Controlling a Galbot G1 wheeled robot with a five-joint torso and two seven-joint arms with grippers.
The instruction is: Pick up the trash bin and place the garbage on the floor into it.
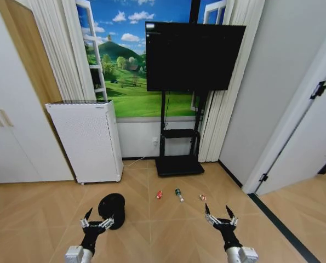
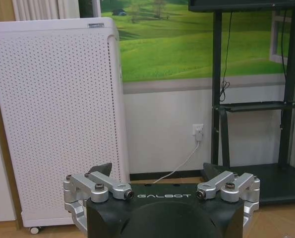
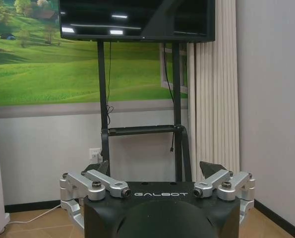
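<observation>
One trash bin [image 1: 113, 209], black and round, is standing on the wooden floor just ahead of the left gripper [image 1: 96, 219], which is hovering low with its fingers spread wide and gripping nothing. The right gripper [image 1: 220, 215] is hanging at about the same height on the other side, likewise splayed open and empty. Three pieces of garbage are lying in a loose row farther out on the floor, between the two arms: a little red can [image 1: 159, 194], a clear bottle [image 1: 178, 194] with what looks like a green label, and a small red-and-white wrapper [image 1: 202, 197]. One white perforated appliance [image 1: 87, 140] is standing behind the bin, beside one television on a black stand [image 1: 178, 164].
</observation>
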